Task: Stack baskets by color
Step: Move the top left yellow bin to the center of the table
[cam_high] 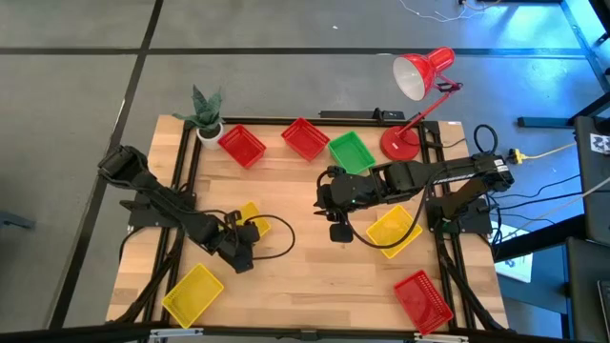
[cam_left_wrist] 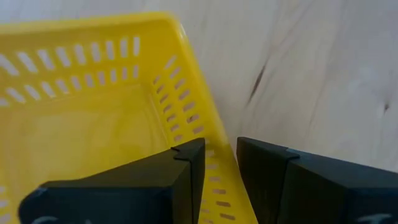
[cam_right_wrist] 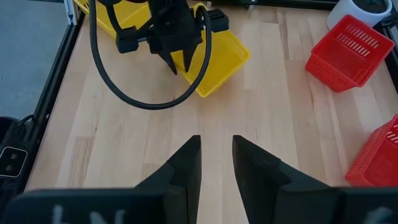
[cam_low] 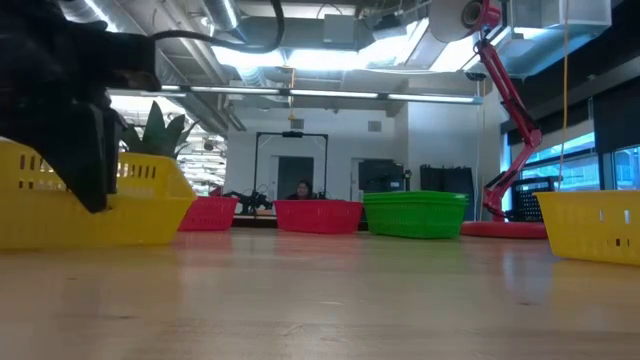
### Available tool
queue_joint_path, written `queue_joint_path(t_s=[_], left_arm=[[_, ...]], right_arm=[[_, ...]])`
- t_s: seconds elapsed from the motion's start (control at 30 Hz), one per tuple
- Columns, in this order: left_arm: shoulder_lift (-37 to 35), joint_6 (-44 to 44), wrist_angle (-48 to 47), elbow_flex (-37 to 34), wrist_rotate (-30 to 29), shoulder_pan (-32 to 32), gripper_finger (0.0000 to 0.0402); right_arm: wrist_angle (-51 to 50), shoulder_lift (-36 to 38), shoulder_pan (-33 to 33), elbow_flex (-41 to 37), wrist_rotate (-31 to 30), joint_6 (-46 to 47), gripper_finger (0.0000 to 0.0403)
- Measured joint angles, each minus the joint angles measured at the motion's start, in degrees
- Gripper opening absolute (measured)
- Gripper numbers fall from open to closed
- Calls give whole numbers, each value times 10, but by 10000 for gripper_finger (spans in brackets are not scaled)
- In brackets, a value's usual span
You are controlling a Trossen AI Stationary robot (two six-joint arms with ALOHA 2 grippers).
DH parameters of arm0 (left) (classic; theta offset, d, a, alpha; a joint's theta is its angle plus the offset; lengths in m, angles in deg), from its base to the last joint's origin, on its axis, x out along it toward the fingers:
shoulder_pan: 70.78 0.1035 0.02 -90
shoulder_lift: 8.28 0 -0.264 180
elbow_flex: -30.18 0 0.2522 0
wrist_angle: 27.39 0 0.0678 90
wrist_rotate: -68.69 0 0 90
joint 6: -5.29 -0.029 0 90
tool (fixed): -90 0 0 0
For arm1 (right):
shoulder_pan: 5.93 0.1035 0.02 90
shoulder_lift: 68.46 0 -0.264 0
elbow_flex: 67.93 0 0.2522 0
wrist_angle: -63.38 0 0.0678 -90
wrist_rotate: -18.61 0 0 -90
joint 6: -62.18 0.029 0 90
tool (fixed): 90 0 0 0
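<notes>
1. Across the table (cam_high: 305,267) in the high view, baskets lie mostly scattered: red baskets at upper centre (cam_high: 242,146) (cam_high: 305,138) and lower right (cam_high: 423,300); yellow baskets at lower left (cam_high: 193,293), centre left (cam_high: 250,213) and centre right (cam_high: 394,231). Only the green basket (cam_high: 352,151) looks possibly stacked; cannot tell. Most sorting remains.
2. Every basket that shows its inside is empty.
3. Left gripper (cam_left_wrist: 219,163) straddles the centre-left yellow basket's wall, fingers on either side, not yet gripping it.
4. Right gripper (cam_right_wrist: 216,152) hangs mid-table over bare wood, fingers slightly apart, holding nothing.
</notes>
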Motion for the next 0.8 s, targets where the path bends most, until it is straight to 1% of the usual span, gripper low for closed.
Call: queue_joint_path(t_s=[0.13, 0.2, 0.27, 0.33, 0.37, 0.47, 0.53, 0.6, 0.73, 0.8], left_arm=[[0, 0, -13, 0, 0, 1, 82], [0, 0, -19, -1, 8, 8, 75], [0, -1, -20, -1, 21, 21, 53], [-1, -4, -21, 0, 34, 34, 21], [-2, -10, -20, 0, 39, 40, 13], [-16, -42, -24, 8, 44, 55, 6], [-16, -83, -22, 29, 58, 70, 3], [-17, -147, -22, 54, 85, 88, 3], [-19, -290, -18, 98, 183, 130, 2], [-10, -360, -19, 110, 208, 152, 1]], right_arm=[[1, 0, 0, 0, 0, 0, 91], [1, 0, 0, 0, 0, 0, 91], [1, 0, 0, 0, 0, 0, 91], [1, 0, 0, 0, 0, 0, 91], [1, 0, 0, 0, 0, 0, 91], [1, 1, 0, 0, 0, 0, 91], [0, 3, 0, 0, 0, 0, 91], [-1, 9, 0, 0, 0, 0, 91], [-3, 28, 3, 0, 0, -6, 91], [-4, 39, 7, 0, 0, -15, 91]])
